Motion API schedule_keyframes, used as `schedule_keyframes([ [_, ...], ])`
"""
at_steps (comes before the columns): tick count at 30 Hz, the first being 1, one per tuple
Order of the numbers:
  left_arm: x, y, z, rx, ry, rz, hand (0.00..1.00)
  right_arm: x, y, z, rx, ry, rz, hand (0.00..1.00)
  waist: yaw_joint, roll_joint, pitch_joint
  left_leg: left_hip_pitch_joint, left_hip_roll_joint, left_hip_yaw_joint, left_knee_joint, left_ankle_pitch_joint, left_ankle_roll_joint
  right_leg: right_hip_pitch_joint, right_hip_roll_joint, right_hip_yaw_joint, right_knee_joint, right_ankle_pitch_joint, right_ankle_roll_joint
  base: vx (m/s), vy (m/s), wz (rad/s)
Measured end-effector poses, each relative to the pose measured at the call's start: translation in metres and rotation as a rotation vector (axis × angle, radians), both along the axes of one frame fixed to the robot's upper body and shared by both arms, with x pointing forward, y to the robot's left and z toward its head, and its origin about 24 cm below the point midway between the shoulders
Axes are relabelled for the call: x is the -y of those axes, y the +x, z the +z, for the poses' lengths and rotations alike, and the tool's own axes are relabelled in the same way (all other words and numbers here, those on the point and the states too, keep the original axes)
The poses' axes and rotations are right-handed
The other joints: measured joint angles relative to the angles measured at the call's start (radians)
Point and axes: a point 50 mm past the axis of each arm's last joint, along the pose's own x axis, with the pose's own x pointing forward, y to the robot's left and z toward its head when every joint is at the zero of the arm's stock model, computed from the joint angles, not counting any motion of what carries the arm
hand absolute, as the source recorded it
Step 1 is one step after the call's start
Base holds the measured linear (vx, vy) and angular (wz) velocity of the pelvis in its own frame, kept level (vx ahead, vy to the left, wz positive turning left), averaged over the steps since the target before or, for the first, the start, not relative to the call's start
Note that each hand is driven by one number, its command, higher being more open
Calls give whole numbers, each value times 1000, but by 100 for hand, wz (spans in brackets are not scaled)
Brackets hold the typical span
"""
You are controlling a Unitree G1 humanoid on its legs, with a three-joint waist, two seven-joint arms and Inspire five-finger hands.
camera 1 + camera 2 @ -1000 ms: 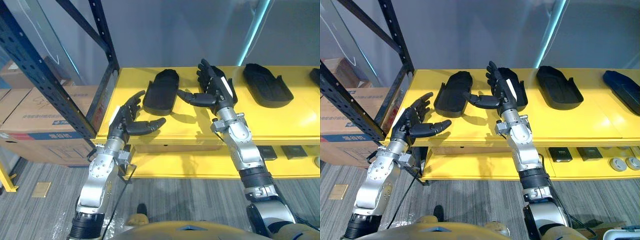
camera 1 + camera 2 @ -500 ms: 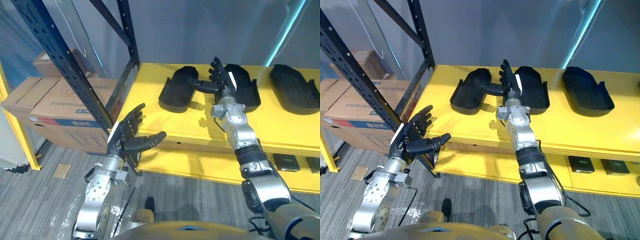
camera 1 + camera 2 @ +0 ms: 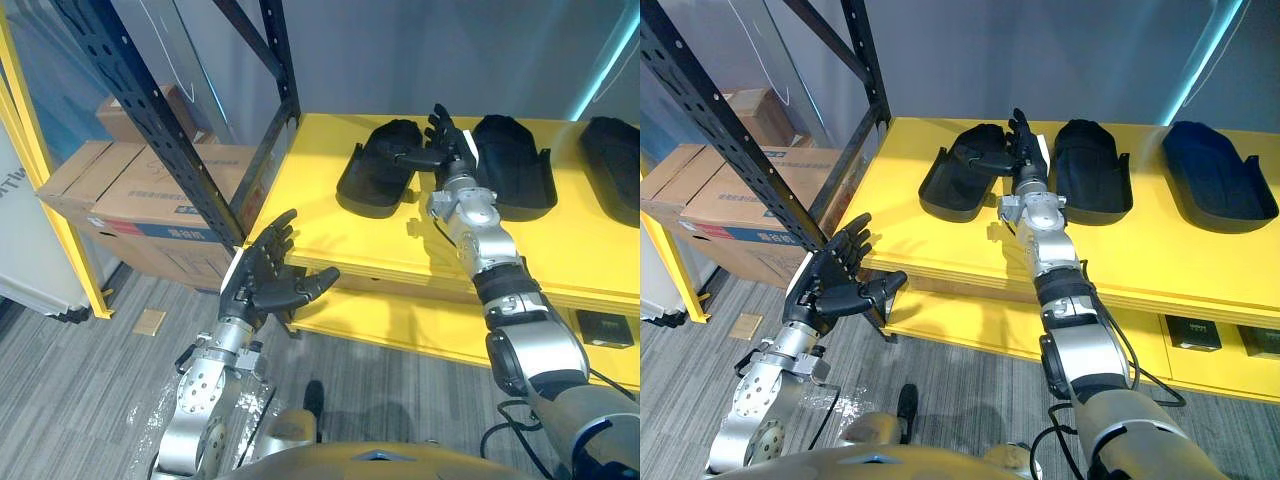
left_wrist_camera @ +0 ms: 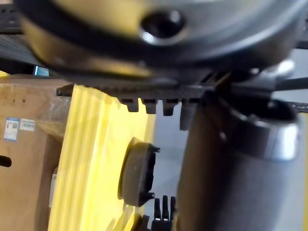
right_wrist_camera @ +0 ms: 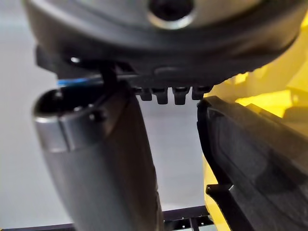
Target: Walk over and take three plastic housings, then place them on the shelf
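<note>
Three black plastic housings lie hollow side up on the yellow shelf (image 3: 320, 210): a left housing (image 3: 378, 180), a middle housing (image 3: 512, 178) and a right housing (image 3: 1218, 185). My right hand (image 3: 447, 152) stretches out over the shelf between the left and middle housings. Its fingers are straight and its thumb points at the left housing's rim; contact cannot be told. In the right wrist view the left housing lies beside the thumb (image 5: 96, 159). My left hand (image 3: 262, 282) hangs open and empty just off the shelf's front left corner, over the floor.
A dark blue rack upright (image 3: 160, 130) with a diagonal brace stands at the shelf's left end. Cardboard boxes (image 3: 130, 200) are stacked behind it, next to a yellow post (image 3: 50, 170). Small dark parts (image 3: 1188, 333) lie on the lower yellow shelf.
The whole picture has shifted, so the camera has moved to the left. My left hand has come away from the shelf's front edge. My right hand stays between the housings.
</note>
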Motion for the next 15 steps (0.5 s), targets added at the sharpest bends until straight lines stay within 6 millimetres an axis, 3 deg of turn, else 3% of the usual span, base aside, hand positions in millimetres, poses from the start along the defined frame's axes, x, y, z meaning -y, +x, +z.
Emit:
schedule_keyframes([
  [15, 10, -8, -7, -42, -48, 12, 100, 4, 3, 3, 4, -59, -142, 100, 23, 3, 25, -3, -23, -8, 0, 2, 1, -50, -57, 3, 126, -67, 8, -17, -25, 3],
])
